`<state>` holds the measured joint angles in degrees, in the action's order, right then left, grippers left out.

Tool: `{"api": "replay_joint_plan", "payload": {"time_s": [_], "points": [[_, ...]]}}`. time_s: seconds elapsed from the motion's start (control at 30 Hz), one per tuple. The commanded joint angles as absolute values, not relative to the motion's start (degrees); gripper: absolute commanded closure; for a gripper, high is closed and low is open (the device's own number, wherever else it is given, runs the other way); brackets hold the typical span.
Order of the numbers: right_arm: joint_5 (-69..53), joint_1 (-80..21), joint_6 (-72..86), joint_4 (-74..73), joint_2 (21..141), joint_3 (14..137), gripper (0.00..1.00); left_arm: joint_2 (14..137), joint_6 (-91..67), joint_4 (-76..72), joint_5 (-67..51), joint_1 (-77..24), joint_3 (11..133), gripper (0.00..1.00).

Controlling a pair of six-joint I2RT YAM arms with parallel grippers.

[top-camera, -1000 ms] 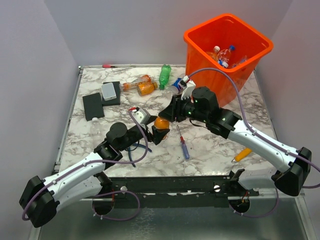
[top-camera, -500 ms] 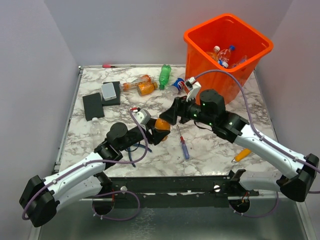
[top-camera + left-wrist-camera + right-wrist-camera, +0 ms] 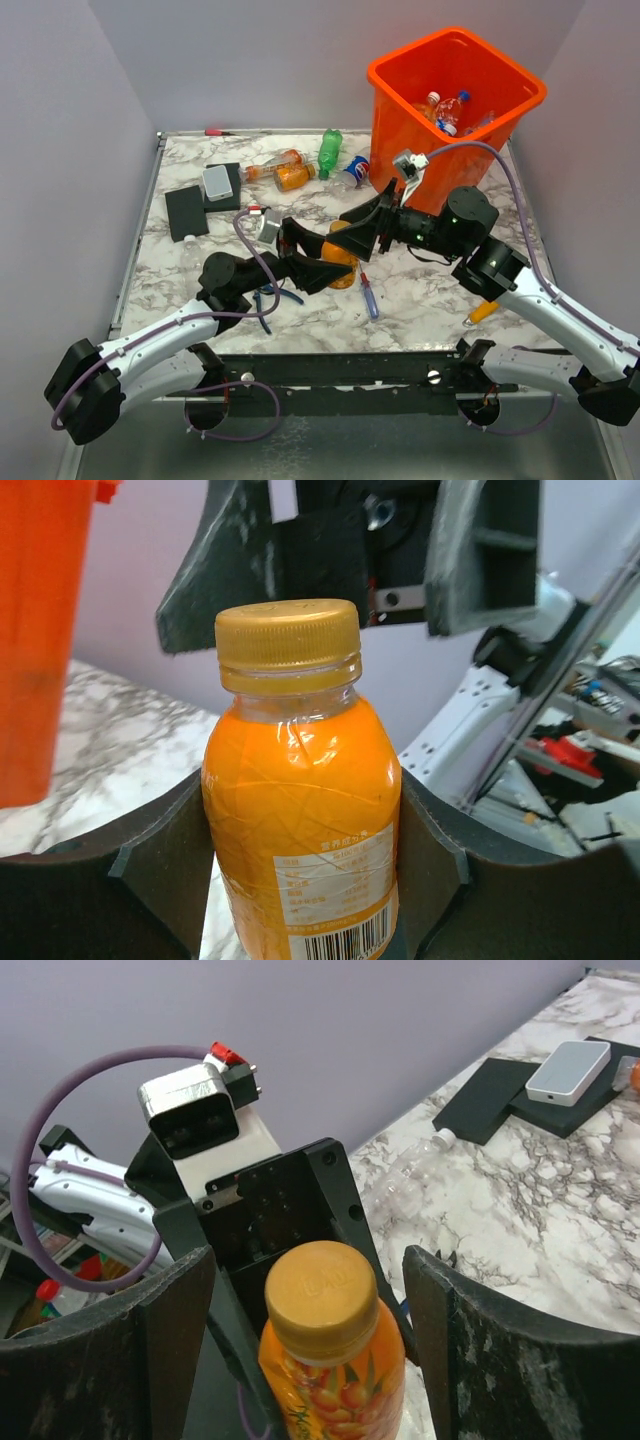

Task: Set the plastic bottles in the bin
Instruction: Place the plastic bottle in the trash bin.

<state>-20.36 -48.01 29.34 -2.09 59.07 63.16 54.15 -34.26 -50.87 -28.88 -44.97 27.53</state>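
Observation:
An orange-juice bottle with a gold cap hangs above the table's middle, my left gripper shut on its body. My right gripper is open, its fingers standing apart on both sides of the cap without touching. The orange bin stands at the back right with a few bottles inside. On the table lie a green bottle, an orange one, a clear one, a blue-labelled one and another clear one.
A blue-and-red screwdriver lies just right of the held bottle, and blue-handled pliers lie under the left arm. Black pads and a grey box sit at the back left. A red pen lies along the far edge.
The left jaws closed on the orange bottle. The right jaws, shut on it a second ago, opened. The bottle shifted slightly right.

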Motion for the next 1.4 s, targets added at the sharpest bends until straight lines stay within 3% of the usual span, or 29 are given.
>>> {"api": "replay_joint_plan", "payload": {"time_s": [0.0,0.1,0.2,0.4,0.43,0.47,0.57,0.6,0.7,0.83,0.93,1.0,1.07,1.37], "points": [[-25.06,-47.94,29.35,-0.74,59.67,63.18,0.22,54.75,-41.21,-61.49,-33.18,-44.65,28.89,1.00],[-24.88,-47.98,29.36,-0.74,59.50,62.58,0.26,54.76,-41.65,-62.00,-33.29,-44.69,29.07,1.00],[-25.17,-47.96,29.46,-0.79,59.50,62.11,0.36,54.90,-41.96,-62.05,-33.47,-44.65,29.26,1.00],[-25.57,-47.98,30.08,-0.44,59.88,61.86,0.65,55.65,-42.65,-62.05,-33.58,-44.65,29.27,0.99],[-25.70,-47.97,30.06,-0.44,60.01,61.94,0.69,55.64,-42.82,-62.05,-33.08,-44.65,29.15,0.92],[-25.75,-47.99,30.06,-0.44,60.03,62.11,0.74,55.47,-42.96,-61.90,-32.10,-44.60,28.99,0.75],[-23.12,-47.94,27.95,-2.75,59.38,64.12,0.91,53.57,-41.24,-57.29,-27.90,-44.59,28.69,0.05],[-21.08,-47.92,26.28,-4.61,59.06,65.81,0.98,52.21,-39.64,-54.36,-26.12,-44.61,28.92,0.01],[-11.29,-47.95,19.10,-13.11,59.05,73.85,1.00,46.44,-30.73,-40.69,-19.08,-44.49,30.63,0.01],[15.21,-47.92,9.31,-19.93,61.59,86.86,1.00,38.80,-17.14,-22.89,-1.80,-44.47,32.28,0.01],[36.52,-47.83,-0.96,-13.22,64.38,91.95,1.00,35.31,-9.24,-13.34,11.25,-44.48,32.71,0.01],[44.49,-46.96,-9.48,-2.62,66.18,92.65,1.00,33.04,-6.23,-10.01,18.82,-44.47,31.71,0.01],[46.36,-43.20,-13.48,5.64,68.80,94.71,1.00,30.43,-4.30,-8.91,23.86,-44.47,29.42,0.01],[43.84,-17.42,-5.99,9.11,85.67,107.41,1.00,23.18,-3.81,-8.73,28.84,-44.48,24.03,0.01]]}}
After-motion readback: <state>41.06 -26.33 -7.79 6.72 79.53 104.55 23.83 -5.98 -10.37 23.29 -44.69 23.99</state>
